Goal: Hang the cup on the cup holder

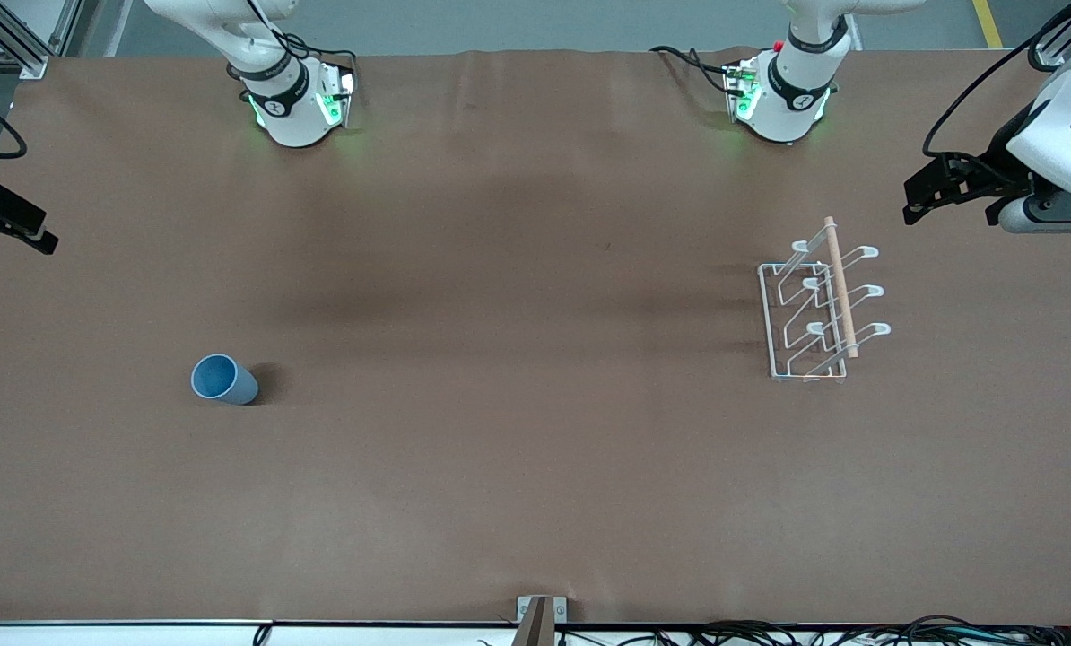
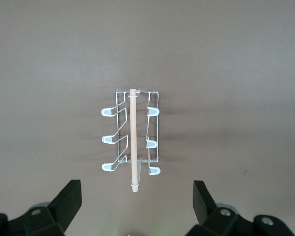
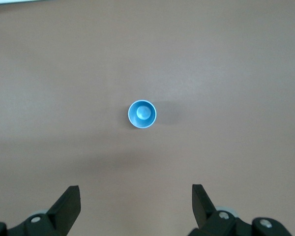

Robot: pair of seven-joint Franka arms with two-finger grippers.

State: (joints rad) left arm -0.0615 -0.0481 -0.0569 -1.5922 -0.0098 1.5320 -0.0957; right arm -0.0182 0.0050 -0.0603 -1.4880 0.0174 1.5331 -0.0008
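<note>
The light-blue cup (image 1: pixel 223 379) stands upright, mouth up, on the brown table toward the right arm's end; it also shows from above in the right wrist view (image 3: pixel 142 114). The white wire cup holder (image 1: pixel 821 305) with its wooden rod stands toward the left arm's end and shows in the left wrist view (image 2: pixel 132 139); its prongs are bare. My left gripper (image 1: pixel 935 190) (image 2: pixel 136 204) is open and empty, high over the table beside the holder. My right gripper (image 1: pixel 8 220) (image 3: pixel 135 206) is open and empty, high over the table at the right arm's end.
The two arm bases (image 1: pixel 298 99) (image 1: pixel 782 94) stand along the table's edge farthest from the front camera. A small metal bracket (image 1: pixel 541 613) and cables (image 1: pixel 769 632) lie at the nearest edge. Bare brown table (image 1: pixel 518 359) spans between cup and holder.
</note>
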